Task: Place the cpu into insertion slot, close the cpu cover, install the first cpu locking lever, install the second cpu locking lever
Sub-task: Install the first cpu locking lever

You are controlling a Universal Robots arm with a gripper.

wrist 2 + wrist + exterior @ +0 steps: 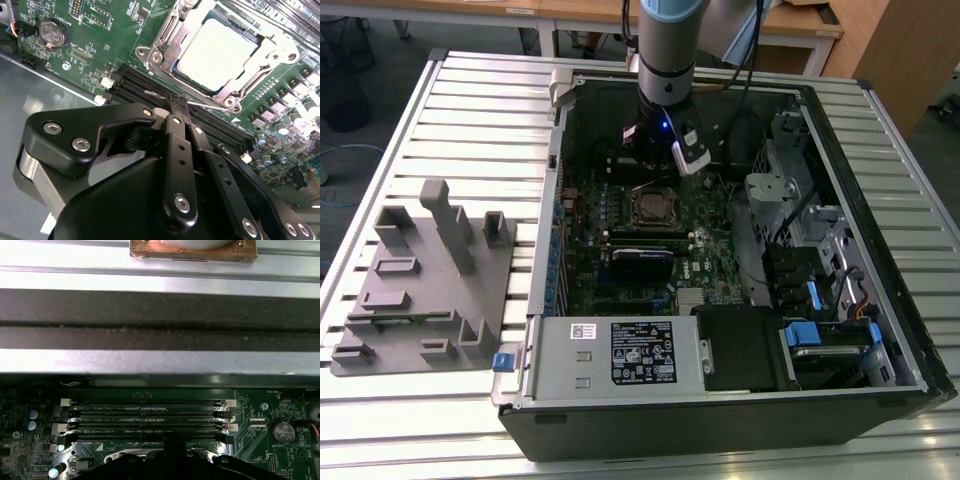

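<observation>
**Slatted bench point(450, 110), open computer case point(720, 430) — gripper point(657, 160) inside**

Exterior view: gripper hangs within the case; insertion slot point(653, 207) just beside it at six o'clock.
Second wrist view: fingers point(176, 145) closed together, nothing seen between them. The cpu point(217, 52) is seated in the slot just past the tips, cpu cover point(164, 36) flat around it.
First wrist view: tips just beside black memory slots point(145, 416).

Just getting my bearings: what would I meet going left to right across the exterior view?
Grey moulded tray → one case wall → insertion slot → silver drive cage → opposite case wall.
</observation>
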